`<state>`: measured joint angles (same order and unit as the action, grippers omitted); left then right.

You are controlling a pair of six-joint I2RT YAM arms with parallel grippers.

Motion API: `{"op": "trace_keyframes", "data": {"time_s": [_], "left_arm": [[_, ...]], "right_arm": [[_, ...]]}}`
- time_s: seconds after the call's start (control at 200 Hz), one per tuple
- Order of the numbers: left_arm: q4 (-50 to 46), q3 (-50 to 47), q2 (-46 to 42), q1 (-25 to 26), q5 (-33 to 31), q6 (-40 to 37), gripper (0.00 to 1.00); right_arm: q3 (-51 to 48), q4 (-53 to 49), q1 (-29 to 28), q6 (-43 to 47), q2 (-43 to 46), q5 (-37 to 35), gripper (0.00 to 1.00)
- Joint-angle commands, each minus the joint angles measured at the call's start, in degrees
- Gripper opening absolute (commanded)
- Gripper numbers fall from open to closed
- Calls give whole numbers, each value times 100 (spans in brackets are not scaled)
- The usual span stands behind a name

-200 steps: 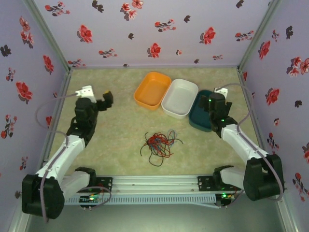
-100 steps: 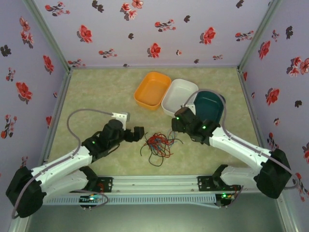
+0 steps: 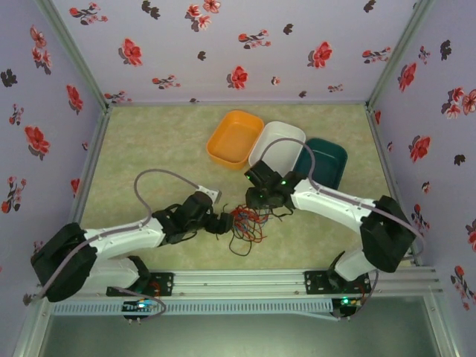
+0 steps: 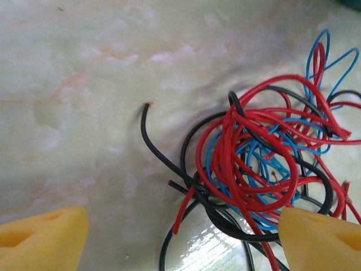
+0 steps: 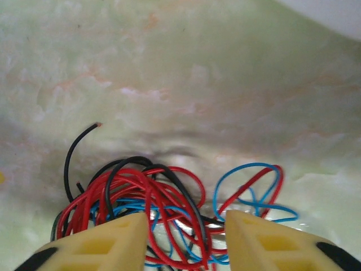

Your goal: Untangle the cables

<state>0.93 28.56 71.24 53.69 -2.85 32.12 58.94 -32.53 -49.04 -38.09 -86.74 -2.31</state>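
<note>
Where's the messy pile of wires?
In the top view, the cables lie mid-table between the left gripper and the right gripper, nearer than the white tray.

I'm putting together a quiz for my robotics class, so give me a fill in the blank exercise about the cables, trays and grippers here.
1. The cables are red, black and ____.
2. The tray between the orange tray and the teal tray is ____.
3. In the left wrist view, the loose end reaching left out of the tangle is ____.
4. The left gripper and the right gripper have ____ fingers.
Missing words: blue; white; black; yellow.
</note>
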Motion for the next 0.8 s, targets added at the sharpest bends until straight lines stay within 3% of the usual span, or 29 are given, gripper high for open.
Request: {"op": "trace_keyframes", "data": {"time_s": [0.0,0.35,0.6,0.795], "left_arm": [[295,171,213,19,385,-193,85],[679,247,676,-99,801,-114,73],[1226,20,741,-412,868,158,54],[1752,-261,663,-724,857,377,43]], "right_arm": [[348,-155,-44,125,-370,451,38],[292,1,-123,-19,-779,819,35],[402,-54,-119,4,-740,659,0],[676,122,-123,105,-438,713,0]]}}
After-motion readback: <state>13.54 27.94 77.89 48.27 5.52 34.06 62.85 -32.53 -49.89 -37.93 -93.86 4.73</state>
